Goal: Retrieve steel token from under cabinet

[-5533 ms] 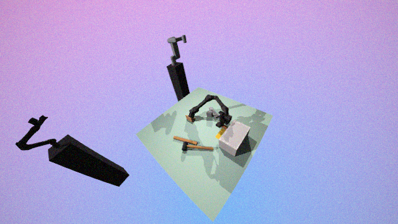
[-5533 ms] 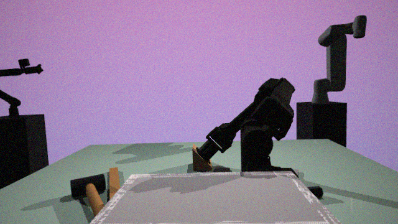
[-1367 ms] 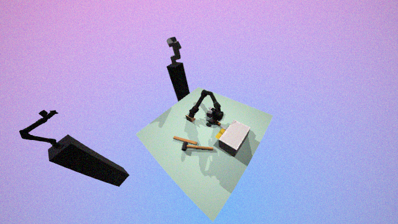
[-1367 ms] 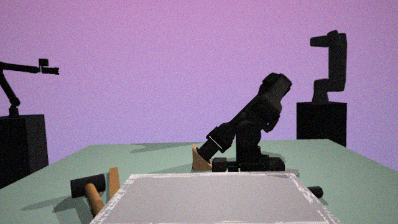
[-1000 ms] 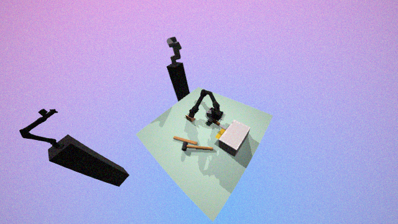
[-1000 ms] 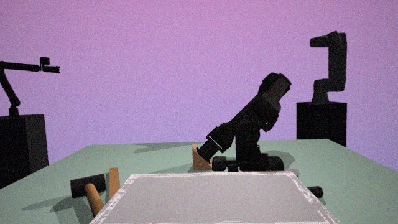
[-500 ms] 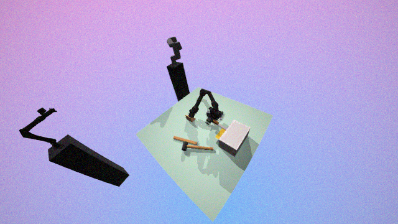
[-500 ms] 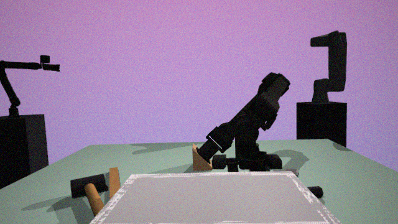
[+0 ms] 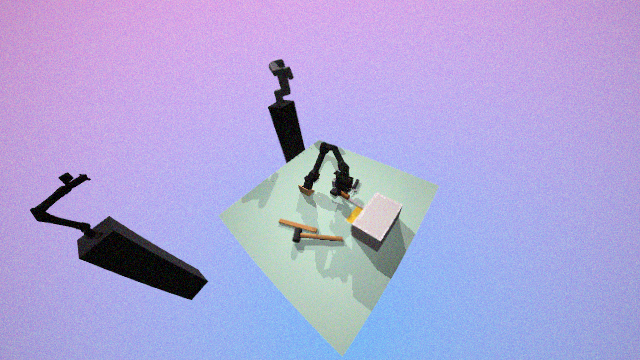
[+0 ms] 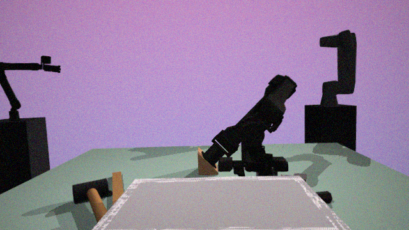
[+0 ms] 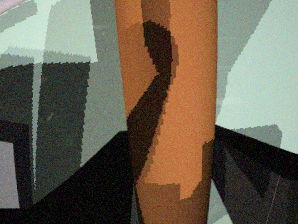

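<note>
My gripper [image 9: 343, 192] [image 11: 165, 136] is shut on the orange handle [image 9: 345, 195] [image 11: 192, 100] of a tool, low over the table. The tool's thin grey shaft [image 9: 355, 202] points at the front edge of the pale box-shaped cabinet [image 9: 377, 215] [image 10: 217, 204]. Whether its tip is under the cabinet cannot be told. The yellow marked area [image 9: 354, 215] lies against the cabinet's front, beside the shaft. The steel token is not visible in any view, and the vent slots cannot be made out.
A mallet [image 9: 297, 235] [image 10: 91, 191] and a flat wooden bar [image 9: 297, 225] [image 10: 117, 186] lie on the table left of the cabinet. A wooden wedge [image 9: 306, 190] [image 10: 205, 166] is at the arm's base. A small dark object [image 10: 324, 197] shows beyond the cabinet's right side.
</note>
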`<state>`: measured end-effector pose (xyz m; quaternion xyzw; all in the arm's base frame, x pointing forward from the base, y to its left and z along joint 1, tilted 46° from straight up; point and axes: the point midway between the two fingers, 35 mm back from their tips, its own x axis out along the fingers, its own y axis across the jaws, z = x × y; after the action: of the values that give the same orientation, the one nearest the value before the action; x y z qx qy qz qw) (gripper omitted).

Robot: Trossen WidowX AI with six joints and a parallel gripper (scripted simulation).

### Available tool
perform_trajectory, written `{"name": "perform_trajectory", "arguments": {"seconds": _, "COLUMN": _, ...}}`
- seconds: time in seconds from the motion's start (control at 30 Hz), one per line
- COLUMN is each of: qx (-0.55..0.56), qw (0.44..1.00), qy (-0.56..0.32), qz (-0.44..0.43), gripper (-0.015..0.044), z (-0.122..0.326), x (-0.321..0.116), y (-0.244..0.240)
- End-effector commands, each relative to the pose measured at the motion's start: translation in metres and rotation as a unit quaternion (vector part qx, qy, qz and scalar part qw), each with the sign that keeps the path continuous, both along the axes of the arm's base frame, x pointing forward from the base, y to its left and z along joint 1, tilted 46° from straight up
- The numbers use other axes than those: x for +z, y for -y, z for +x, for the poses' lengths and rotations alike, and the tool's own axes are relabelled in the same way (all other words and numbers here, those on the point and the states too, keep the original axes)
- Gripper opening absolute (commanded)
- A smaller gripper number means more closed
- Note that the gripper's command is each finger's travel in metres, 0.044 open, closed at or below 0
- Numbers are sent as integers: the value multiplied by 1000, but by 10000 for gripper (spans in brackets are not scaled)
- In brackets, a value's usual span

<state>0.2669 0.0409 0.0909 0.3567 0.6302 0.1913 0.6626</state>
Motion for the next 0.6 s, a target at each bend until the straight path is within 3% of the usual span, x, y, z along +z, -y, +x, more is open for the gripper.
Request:
{"name": "perform_trajectory", "arguments": {"seconds": 0.0, "qx": 3, "qw": 1000, "qy": -2, "qz": 0, "gripper": 0, "z": -7, "x": 0, "y": -2}}
{"name": "perform_trajectory", "arguments": {"seconds": 0.57, "qx": 3, "qw": 1000, "qy": -2, "qz": 0, "gripper": 0, "z": -28, "x": 1, "y": -7}}
